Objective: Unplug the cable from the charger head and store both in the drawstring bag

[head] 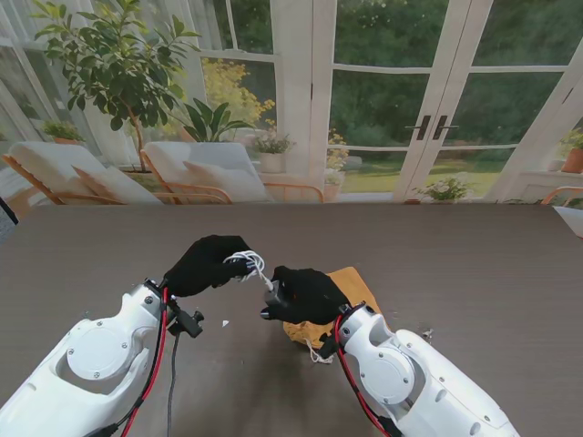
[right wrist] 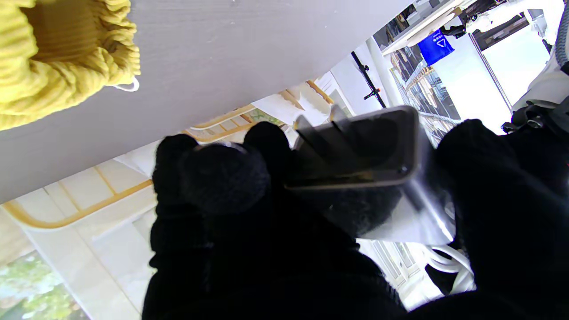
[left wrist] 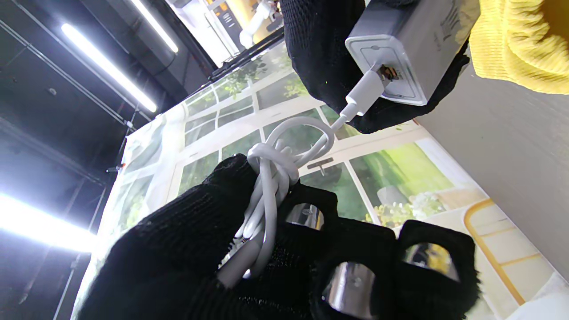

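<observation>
While the left hand (head: pixel 208 264) clamps the coiled white cable (head: pixel 250 265), the right hand (head: pixel 305 294) at its four o'clock grips the grey charger head (left wrist: pixel 415 42), both raised over the table (head: pixel 474 273). The plug (left wrist: pixel 366 91) sits partly in the charger's port. Beneath the right hand lies the yellow drawstring bag (head: pixel 360 287)

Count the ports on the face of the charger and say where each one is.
1 visible on the charger in the right hand: it takes the cable plug. The left hand holds the cable's coil. More may be hidden.
</observation>
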Tool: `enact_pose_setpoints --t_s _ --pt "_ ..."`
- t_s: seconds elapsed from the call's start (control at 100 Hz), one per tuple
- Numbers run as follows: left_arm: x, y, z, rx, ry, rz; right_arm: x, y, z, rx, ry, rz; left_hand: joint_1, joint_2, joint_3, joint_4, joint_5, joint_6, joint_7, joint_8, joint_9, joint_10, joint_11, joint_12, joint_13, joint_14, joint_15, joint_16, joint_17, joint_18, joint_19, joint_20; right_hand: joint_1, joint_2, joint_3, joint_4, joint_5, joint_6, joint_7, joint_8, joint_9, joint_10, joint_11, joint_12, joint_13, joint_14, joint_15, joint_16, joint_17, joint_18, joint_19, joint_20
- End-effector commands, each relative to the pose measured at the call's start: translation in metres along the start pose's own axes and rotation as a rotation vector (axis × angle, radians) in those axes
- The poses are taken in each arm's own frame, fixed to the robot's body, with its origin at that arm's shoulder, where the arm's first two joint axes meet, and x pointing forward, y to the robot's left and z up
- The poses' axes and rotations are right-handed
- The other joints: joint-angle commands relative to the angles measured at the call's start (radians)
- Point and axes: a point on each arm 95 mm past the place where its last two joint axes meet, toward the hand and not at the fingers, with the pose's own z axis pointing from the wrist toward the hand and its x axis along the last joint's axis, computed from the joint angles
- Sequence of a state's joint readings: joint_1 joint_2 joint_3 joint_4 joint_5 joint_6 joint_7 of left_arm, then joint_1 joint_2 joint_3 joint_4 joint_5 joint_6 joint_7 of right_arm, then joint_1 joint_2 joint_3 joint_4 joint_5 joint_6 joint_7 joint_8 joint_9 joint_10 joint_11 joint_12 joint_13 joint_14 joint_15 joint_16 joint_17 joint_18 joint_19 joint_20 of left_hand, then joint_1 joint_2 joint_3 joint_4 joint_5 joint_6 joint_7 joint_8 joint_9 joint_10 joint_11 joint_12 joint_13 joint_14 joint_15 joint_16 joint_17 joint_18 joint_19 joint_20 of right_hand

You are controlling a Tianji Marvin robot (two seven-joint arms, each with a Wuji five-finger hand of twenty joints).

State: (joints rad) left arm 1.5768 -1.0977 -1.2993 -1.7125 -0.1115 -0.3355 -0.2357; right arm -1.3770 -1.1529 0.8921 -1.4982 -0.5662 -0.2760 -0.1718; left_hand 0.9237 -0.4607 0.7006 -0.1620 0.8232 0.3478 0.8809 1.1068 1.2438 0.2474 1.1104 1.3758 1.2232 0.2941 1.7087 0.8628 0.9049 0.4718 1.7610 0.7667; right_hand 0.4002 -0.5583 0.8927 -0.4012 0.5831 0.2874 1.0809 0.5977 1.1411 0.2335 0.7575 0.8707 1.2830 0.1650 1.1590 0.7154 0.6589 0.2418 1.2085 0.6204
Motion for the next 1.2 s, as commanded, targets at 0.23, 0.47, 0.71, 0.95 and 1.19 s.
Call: enact_pose_setpoints --t_s 0.23,0.47,0.71,0.95,1.19 --pt "0.015 -0.002 0.001 0.034 0.049 -0.034 -0.005 -0.008 -0.006 0.041 -0.015 -0.006 0.170 0.161 0.187 0.134 0.131 -0.148 0.468 0.102 0.063 -0.007 0.061 0.022 0.044 -0.030 0.103 0.001 0.038 0.021 0.132 -0.002 0.196 0.118 0.226 0.070 0.090 -0.228 0.263 0.063 0.066 -0.101 0.103 0.032 0.028 -0.074 0.025 0.016 0.206 -0.037 0.012 0.035" --pt "0.017 -0.003 -0.002 0.063 0.058 -0.070 -0.005 -0.009 -0.006 0.046 -0.015 -0.010 0.170 0.159 0.189 0.135 0.133 -0.147 0.468 0.103 0.065 -0.006 0.062 0.023 0.044 -0.028 0.105 0.001 0.039 0.021 0.132 -0.001 0.196 0.118 0.225 0.070 0.089 -0.229 0.266 0.062 0.065 -0.103 0.103 0.035 0.028 -0.075 0.023 0.015 0.206 -0.041 0.009 0.037" --pt "0.021 -0.005 -0.006 0.098 0.064 -0.080 -0.004 -0.009 -0.007 0.053 -0.010 -0.023 0.169 0.159 0.191 0.135 0.133 -0.148 0.467 0.103 0.065 -0.005 0.061 0.023 0.043 -0.022 0.105 0.001 0.037 0.028 0.130 0.000 0.198 0.128 0.215 0.071 0.079 -0.232 0.265 0.062 0.057 -0.101 0.101 0.037 0.027 -0.070 0.017 0.013 0.198 -0.040 0.003 0.041" --pt "0.017 -0.009 -0.016 0.123 0.021 -0.018 0.017 -0.008 -0.003 0.060 0.030 -0.067 0.174 0.162 0.184 0.132 0.130 -0.142 0.458 0.101 0.060 -0.001 0.054 0.022 0.043 -0.020 0.102 0.000 0.027 0.029 0.122 0.002 0.213 0.165 0.158 0.083 0.049 -0.237 0.262 0.059 0.021 -0.098 0.103 0.039 0.026 -0.059 -0.025 -0.004 0.167 -0.038 -0.013 0.051" --pt "0.012 -0.011 -0.026 0.148 -0.005 -0.007 0.033 -0.016 0.002 0.100 0.062 -0.115 0.179 0.161 0.180 0.132 0.130 -0.142 0.457 0.101 0.057 0.002 0.051 0.022 0.043 -0.018 0.100 0.001 0.024 0.031 0.118 0.007 0.208 0.185 0.130 0.088 0.033 -0.257 0.265 0.057 0.006 -0.111 0.105 0.035 0.026 -0.074 -0.045 -0.012 0.154 -0.048 -0.017 0.056"
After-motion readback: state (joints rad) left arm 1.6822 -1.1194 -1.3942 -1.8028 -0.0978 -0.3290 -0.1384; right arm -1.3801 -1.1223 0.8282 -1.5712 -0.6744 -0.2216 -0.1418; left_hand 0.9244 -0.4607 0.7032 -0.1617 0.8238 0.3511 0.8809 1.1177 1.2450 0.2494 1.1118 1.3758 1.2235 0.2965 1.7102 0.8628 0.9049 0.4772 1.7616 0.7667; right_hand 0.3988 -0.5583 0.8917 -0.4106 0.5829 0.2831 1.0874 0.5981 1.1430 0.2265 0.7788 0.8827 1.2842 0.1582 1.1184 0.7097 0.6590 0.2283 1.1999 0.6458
